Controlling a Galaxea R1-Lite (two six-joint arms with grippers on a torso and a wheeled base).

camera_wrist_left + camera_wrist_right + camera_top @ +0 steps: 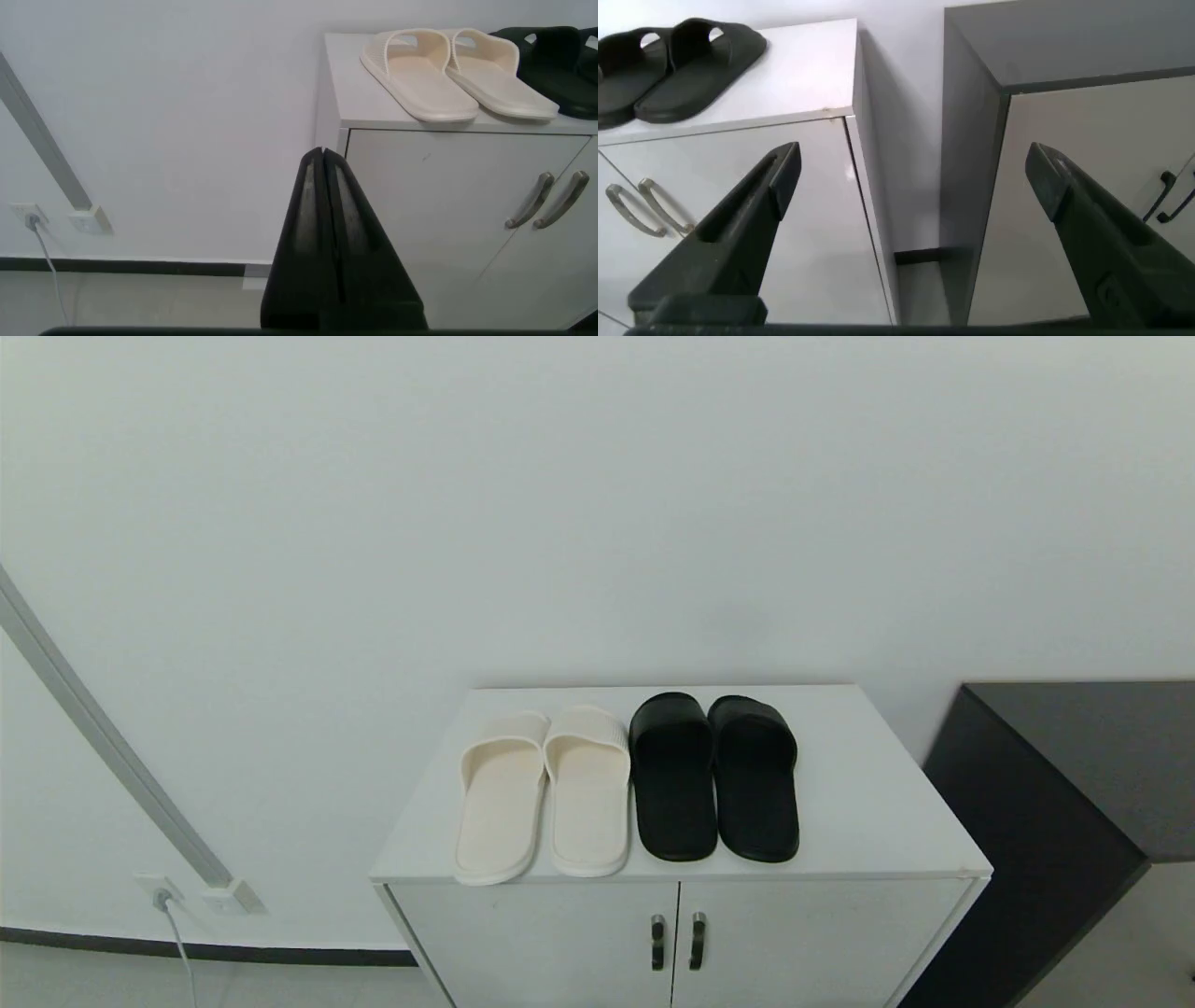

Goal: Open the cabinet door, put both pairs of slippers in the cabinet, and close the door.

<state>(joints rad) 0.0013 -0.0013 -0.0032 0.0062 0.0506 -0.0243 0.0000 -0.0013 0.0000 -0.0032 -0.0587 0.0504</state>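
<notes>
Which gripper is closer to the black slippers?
Right. The right gripper is low by the cabinet corner nearest the black slippers; the left gripper is low by the cream slippers' corner.

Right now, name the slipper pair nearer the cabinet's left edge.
The cream pair, on the left half of the white cabinet top; the black pair lies beside it, to the right.

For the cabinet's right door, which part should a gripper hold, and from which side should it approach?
Probably the right door's handle, a slim upright bar by the centre seam. Approach from the front, one finger on each side of the bar; the right gripper is open. The left door's handle stands close beside it, so the inner finger has little room.
</notes>
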